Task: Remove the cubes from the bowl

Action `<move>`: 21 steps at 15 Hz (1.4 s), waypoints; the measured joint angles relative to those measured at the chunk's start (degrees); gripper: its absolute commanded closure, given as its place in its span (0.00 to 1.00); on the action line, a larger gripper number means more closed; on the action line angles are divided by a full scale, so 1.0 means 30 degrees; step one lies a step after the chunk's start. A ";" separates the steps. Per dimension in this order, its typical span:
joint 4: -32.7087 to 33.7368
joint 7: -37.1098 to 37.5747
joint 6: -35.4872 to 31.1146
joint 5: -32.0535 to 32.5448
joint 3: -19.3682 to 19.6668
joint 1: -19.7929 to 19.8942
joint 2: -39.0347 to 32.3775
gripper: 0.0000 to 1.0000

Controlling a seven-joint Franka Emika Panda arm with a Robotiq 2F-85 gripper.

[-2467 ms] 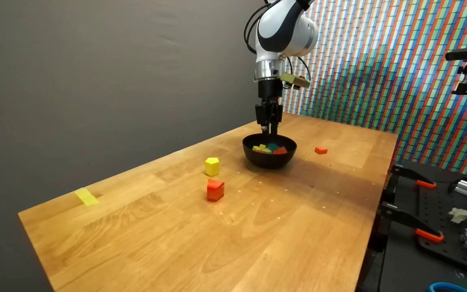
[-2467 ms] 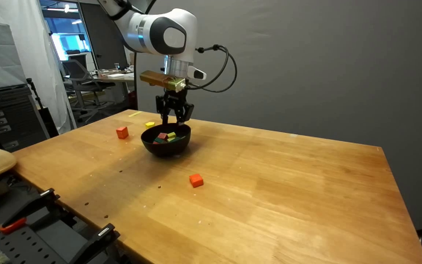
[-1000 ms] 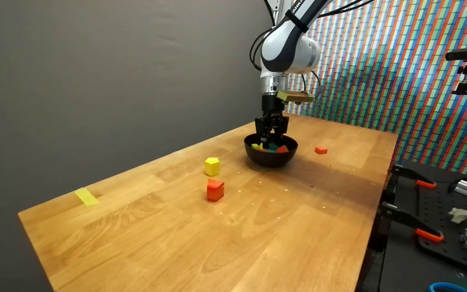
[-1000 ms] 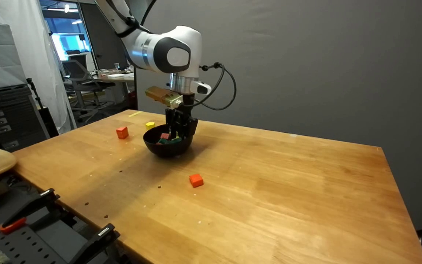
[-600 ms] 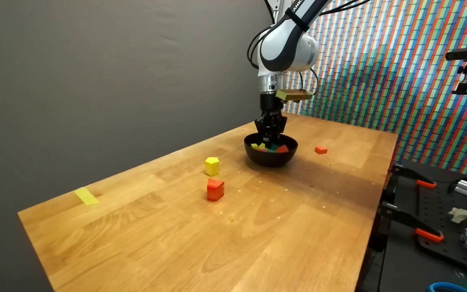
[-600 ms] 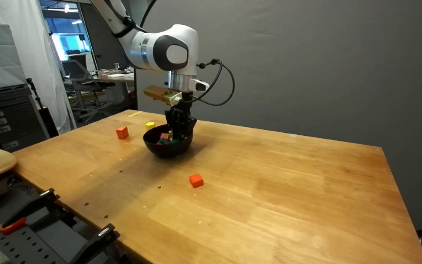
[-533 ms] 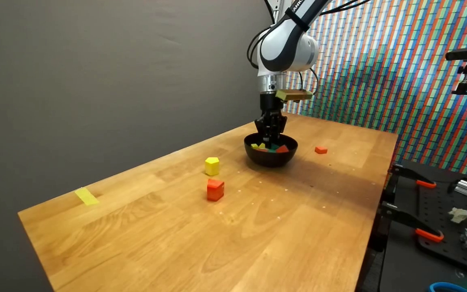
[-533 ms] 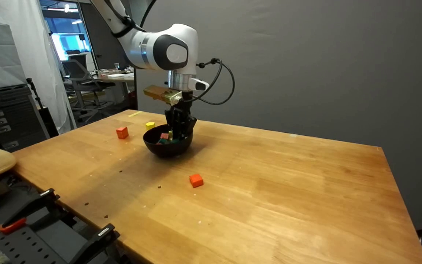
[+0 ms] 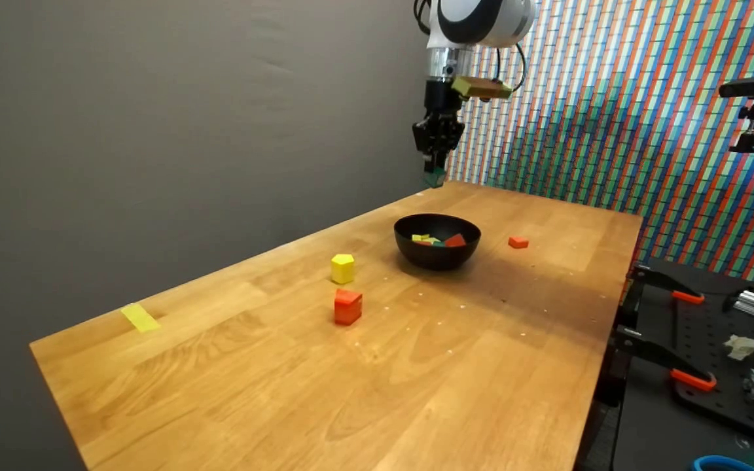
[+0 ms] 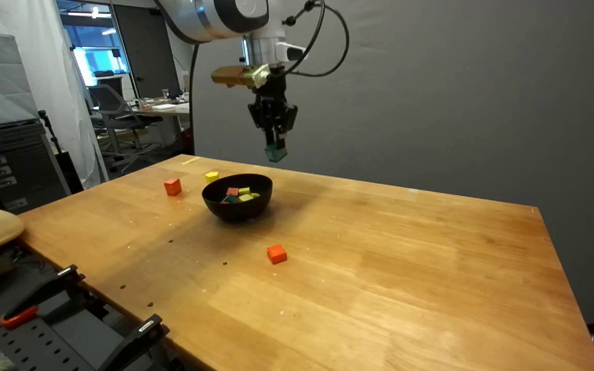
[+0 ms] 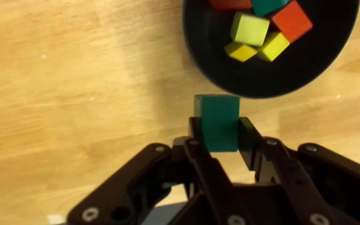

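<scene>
My gripper [image 11: 220, 132] is shut on a green cube [image 11: 220, 109] in the wrist view. The gripper [image 9: 435, 169] holds it in the air, higher than the bowl's rim. The black bowl [image 9: 436, 256] stands on the table and also shows in an exterior view [image 10: 236, 212]. In the wrist view the held cube appears just outside the bowl [image 11: 270, 81]. Inside lie a yellow-green cube [image 11: 252, 30], yellow blocks [image 11: 275, 47] [image 11: 241, 52], a red cube [image 11: 292, 21], an orange-red cube [image 11: 230, 3] and another green cube [image 11: 267, 5], partly cut off.
On the table lie a yellow block [image 9: 342, 269], a red cube [image 9: 348, 307] and a lone orange-red cube [image 10: 276, 254]. A flat yellow strip [image 9: 140, 317] is stuck near a table corner. Black clamps [image 9: 665, 356] sit beside the table edge.
My open gripper came down into the bowl and closed. It has since risen out of the bowl with the green cube. The bowl shifted slightly early on; the cubes on the table stayed put.
</scene>
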State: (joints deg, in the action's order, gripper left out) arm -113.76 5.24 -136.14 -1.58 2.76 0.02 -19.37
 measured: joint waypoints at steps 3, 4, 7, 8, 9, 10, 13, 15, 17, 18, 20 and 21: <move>0.0054 0.0278 0.0096 0.0455 0.1063 0.0614 0.0962 0.87; 0.0102 0.0279 0.0237 0.0476 0.1319 0.0878 0.0918 0.87; 0.0399 0.0272 0.0634 0.0456 0.1511 0.1551 -0.0016 0.87; 0.0560 0.0260 0.0648 0.0374 0.1495 0.1647 -0.0551 0.87; 0.0748 0.0259 0.0647 0.0234 0.1449 0.1702 -0.1133 0.84; 0.0961 0.0259 0.0642 0.0119 0.1409 0.1710 -0.1738 0.62; 0.1620 0.0274 0.0637 0.0054 0.1322 0.1708 -0.3259 0.28; 0.1973 0.0280 0.0637 0.0054 0.1323 0.1710 -0.3831 0.12; 0.2176 0.0280 0.0637 0.0054 0.1323 0.1714 -0.3985 0.01; 0.2272 0.0214 0.0644 0.0018 0.1277 0.1727 -0.3958 0.00; 0.2386 -0.0259 0.0661 -0.0446 0.0890 0.1793 -0.3583 0.00; 0.2398 -0.0485 0.0700 -0.0614 0.0618 0.1785 -0.3240 0.00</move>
State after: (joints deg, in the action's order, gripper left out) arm -106.57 3.79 -134.04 -3.42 4.61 5.37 -29.09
